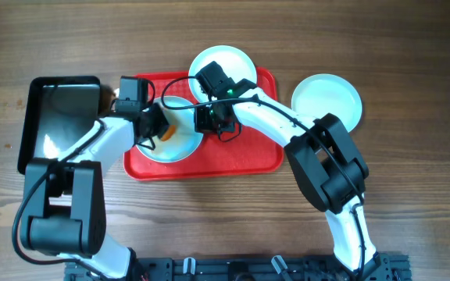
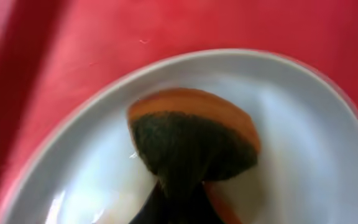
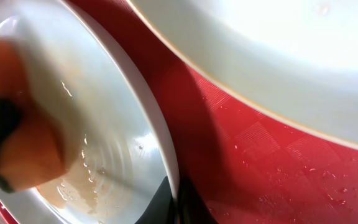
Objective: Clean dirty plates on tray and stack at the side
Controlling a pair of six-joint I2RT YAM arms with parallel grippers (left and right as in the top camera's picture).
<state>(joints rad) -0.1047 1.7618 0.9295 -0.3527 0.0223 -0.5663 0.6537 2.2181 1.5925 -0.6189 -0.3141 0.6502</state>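
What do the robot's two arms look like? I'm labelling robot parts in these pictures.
The left arm and right arm both have smooth, rounded white link shells set between bulky black joint housings. Their wrist ends are boxy and black. Thin black cables loop loosely near the wrists, and a small green light glows on the right one. No lettering is legible.

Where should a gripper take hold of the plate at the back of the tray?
Take the plate by its far rim, coming from the far side, one finger above and one below. That edge juts past the tray, so there is probably room beneath; the near edge lies under the right arm.
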